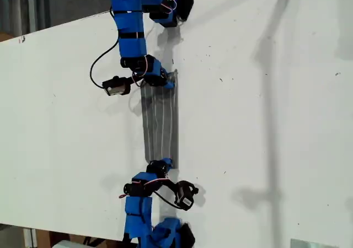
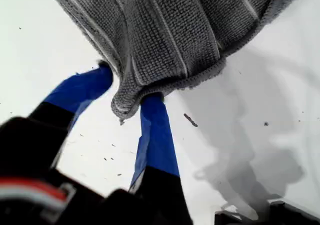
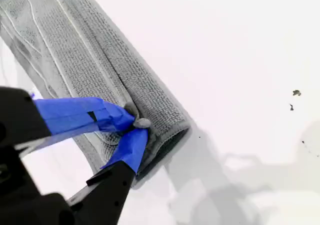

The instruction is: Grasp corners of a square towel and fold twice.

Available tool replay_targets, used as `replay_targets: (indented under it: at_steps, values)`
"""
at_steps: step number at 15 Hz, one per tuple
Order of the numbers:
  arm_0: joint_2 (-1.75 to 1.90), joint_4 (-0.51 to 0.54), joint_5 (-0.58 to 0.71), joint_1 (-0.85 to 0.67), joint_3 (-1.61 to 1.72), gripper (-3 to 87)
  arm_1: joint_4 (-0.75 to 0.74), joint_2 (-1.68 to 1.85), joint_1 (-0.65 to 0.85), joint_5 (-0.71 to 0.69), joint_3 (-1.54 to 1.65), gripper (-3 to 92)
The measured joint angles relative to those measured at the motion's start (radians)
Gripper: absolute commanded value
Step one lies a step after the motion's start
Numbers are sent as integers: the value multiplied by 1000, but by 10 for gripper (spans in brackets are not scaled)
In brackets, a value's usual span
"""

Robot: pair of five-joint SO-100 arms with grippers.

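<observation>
One soft, ribbed grey towel (image 1: 160,128), long narrow folded strip.

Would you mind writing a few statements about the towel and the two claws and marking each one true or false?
1. The towel runs as a narrow strip between the two arms in the exterior view. True.
2. My second claw is open and clear of the towel. False: it is pinched shut on one end of the towel.
3. The towel is grey with thin white stripes. True.
4. The towel lies spread out as a full square on the table. False: it is gathered into a narrow band.
5. My first claw has bunched towel fabric between its fingers. True.
</observation>
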Motion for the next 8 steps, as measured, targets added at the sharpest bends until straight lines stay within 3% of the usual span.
replay_targets:
  at_steps: [3, 8]
  values:
    - [23, -3, 5, 0, 18, 297, 31, 63, 2, 0, 0, 312]
    - [244, 26, 3, -44, 166, 261, 104, 173, 91, -43, 54, 350]
